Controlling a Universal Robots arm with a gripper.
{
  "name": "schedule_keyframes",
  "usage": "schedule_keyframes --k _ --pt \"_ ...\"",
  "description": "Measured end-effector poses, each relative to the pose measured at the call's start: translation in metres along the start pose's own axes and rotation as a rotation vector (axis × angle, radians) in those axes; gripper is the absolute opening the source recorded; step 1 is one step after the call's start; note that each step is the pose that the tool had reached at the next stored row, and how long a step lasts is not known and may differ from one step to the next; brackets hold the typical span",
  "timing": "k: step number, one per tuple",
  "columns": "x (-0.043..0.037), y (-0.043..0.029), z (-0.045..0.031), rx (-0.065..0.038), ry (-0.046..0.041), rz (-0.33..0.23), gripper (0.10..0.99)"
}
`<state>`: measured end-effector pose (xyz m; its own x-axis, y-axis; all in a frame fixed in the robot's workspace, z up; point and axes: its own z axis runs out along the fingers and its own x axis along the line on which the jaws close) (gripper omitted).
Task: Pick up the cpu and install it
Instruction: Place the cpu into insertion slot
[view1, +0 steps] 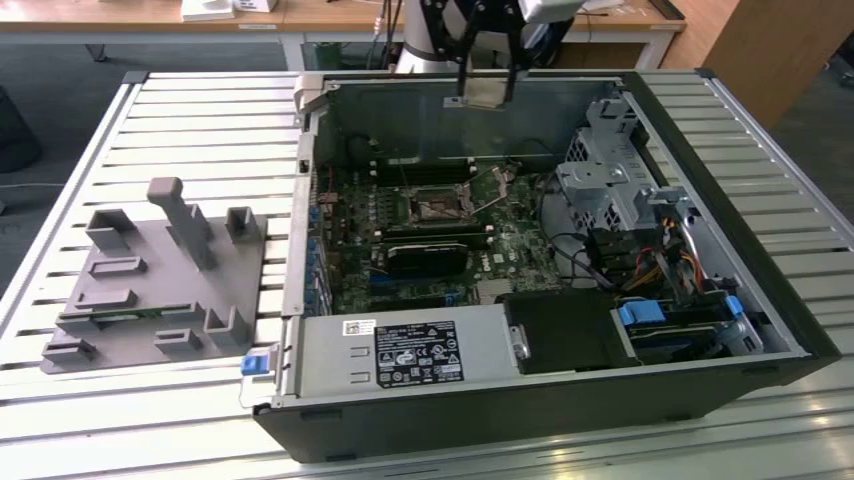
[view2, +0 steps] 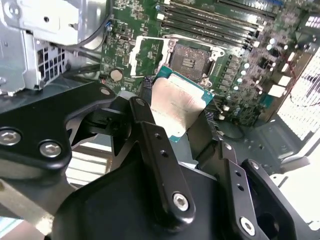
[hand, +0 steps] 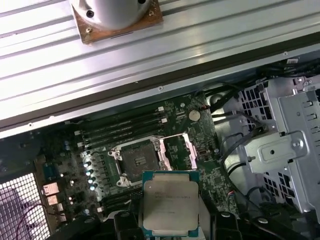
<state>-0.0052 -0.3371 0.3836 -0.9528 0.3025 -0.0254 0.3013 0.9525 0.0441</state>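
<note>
Clamping the cpu (view2: 180, 100) by two edges, your gripper (view2: 174, 120) holds it flat above the case (view1: 561, 405), the open socket (hand: 136, 161) well below, offset sideways.

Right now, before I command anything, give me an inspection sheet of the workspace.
Surface: slatted silver metal table, carrying the open black computer case.
Job's things: flat square silvery cpu held above the green motherboard; black square socket has its metal plate swung open, no chip inside.
Clutter: grey plastic tray with upright blocks, at the exterior view's left of the case.
Tool: black tool shut on the cpu's edges.
Cables: black and coloured wire bundle beside the silver drive cage, not over the socket.
Surroundings: wooden-topped desk behind the table.
</note>
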Motion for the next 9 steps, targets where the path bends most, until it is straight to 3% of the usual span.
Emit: schedule_keyframes --k 9 --pt "0.0049 -0.0016 0.002 0.003 -0.0045 0.101 0.533"
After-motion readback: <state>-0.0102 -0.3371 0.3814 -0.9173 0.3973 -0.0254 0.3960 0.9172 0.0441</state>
